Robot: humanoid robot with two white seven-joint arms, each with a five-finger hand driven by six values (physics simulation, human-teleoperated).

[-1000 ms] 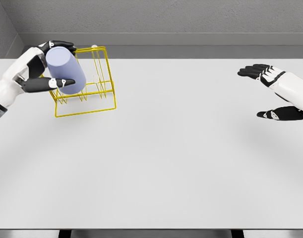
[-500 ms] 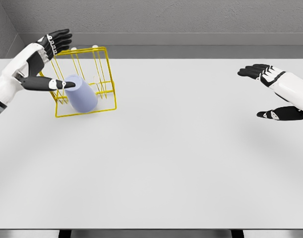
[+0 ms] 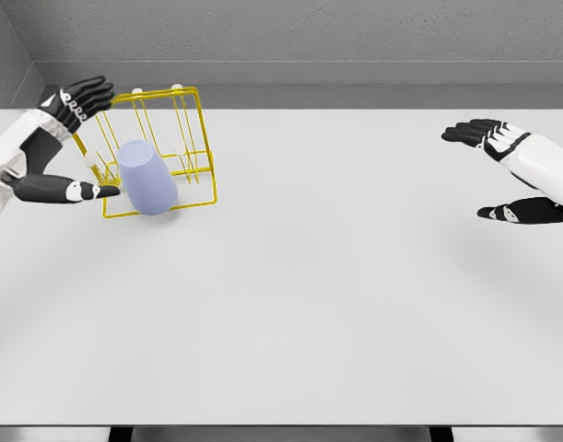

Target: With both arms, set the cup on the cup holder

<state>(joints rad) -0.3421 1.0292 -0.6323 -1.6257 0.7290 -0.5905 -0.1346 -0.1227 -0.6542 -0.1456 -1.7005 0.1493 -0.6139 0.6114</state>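
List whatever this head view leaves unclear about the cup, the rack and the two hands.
- Cup: whether it sits on a peg; its own body hides the contact.
- Cup holder: front-left wires, covered by the cup.
- Left hand: thumb tip against the cup or just short; too close to tell.
- Right hand: forearm cut by the picture's right edge.

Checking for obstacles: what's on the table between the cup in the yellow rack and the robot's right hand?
Nothing. In the head view, only bare table lies between the cup in the rack and the open right hand.
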